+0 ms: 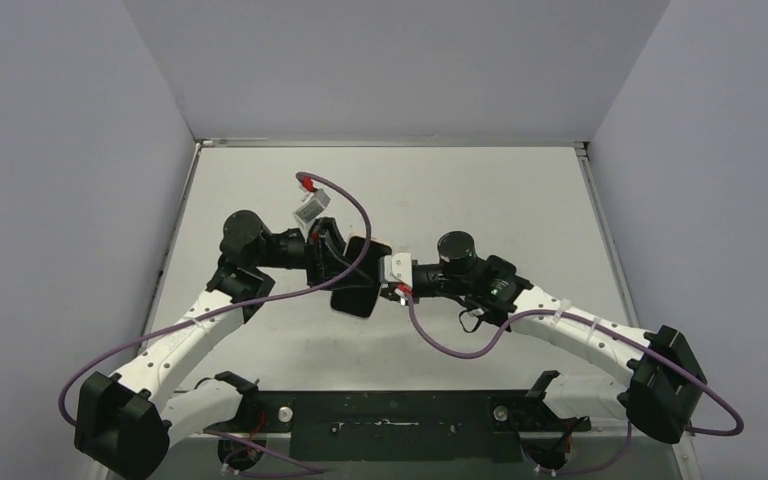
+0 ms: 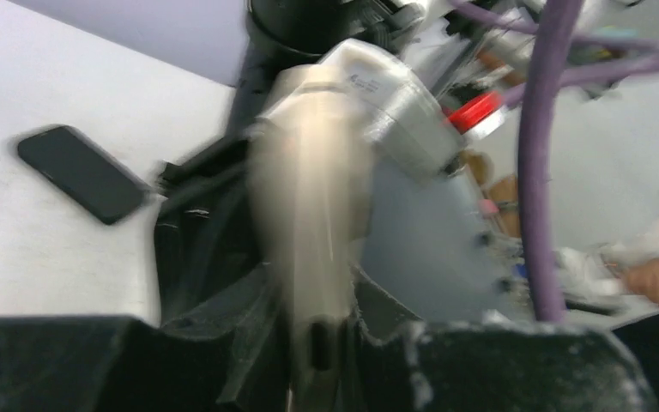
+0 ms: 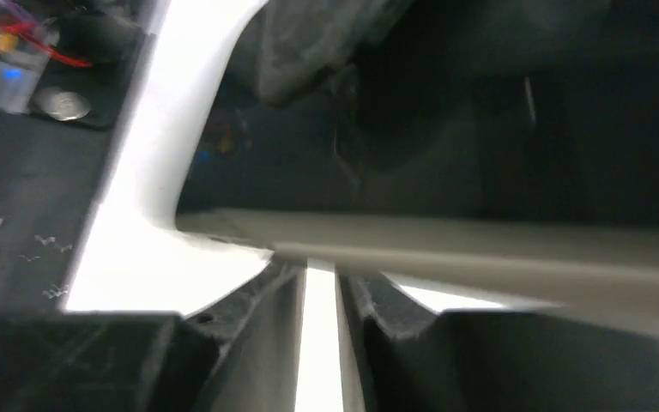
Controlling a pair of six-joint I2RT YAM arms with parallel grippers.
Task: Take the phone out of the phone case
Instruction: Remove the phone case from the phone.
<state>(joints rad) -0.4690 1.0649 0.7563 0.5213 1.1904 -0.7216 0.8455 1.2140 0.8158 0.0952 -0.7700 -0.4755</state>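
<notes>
The phone [image 2: 81, 172] is judged still in the case, held up above the desk [image 2: 43, 266] — clamped by the left hand [image 2: 317, 330]; the right hand [image 3: 322, 287] grip cannot be told. Next: phone taken out of the case.

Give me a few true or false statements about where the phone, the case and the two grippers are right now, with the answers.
1. A black phone is held in its case above the table. True.
2. The left gripper is empty. False: it is closed on a pale phone case.
3. The right gripper is parked far from the left one. False: the two meet near the table's middle.
4. The cables on the arms are purple. True.
</notes>
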